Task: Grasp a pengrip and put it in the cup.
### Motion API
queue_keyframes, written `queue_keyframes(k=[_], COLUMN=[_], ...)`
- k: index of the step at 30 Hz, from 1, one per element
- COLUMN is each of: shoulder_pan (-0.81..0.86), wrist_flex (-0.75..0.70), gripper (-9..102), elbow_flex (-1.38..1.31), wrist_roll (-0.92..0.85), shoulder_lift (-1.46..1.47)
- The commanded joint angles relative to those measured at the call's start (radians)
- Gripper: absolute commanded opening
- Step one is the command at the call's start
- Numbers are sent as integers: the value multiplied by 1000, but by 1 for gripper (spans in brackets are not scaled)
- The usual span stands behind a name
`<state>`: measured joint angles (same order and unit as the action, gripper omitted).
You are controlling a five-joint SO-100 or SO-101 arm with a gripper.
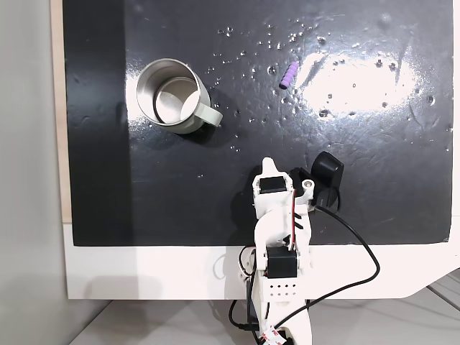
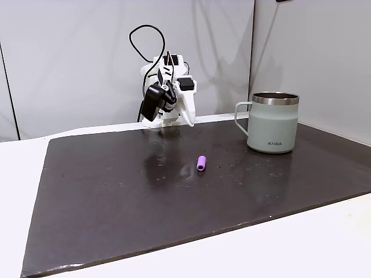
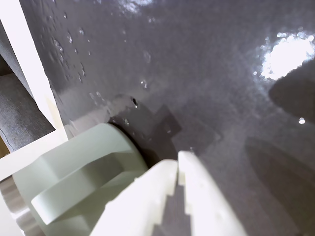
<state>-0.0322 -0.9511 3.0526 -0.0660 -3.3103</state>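
Closed and empty, gripper [image 3: 178, 164] sits folded back; pengrip [image 2: 202, 163] lies well ahead, cup [image 2: 272, 124] beside: nothing done yet.

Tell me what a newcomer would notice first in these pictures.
Probably the tiny purple pengrip, lying alone mid-mat among water droplets, apart from everything else. Next comes the pale green cup, upright near the mat's right edge in the fixed view from the front, its steel inside empty from above. The white arm sits folded at the mat's far edge, its claw shut and holding nothing.
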Motion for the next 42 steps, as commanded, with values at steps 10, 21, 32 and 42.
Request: queue_keyframes(k=[10, 21, 32, 42], shoulder_pan=[0, 51, 25, 23], wrist_flex=[35, 5, -20, 11], gripper=[0, 0, 0, 0], elbow_flex=[-3, -60, -433, -773], wrist_roll=[-2, -160, -218, -393], shoulder_lift=[-8, -8, 310, 773])
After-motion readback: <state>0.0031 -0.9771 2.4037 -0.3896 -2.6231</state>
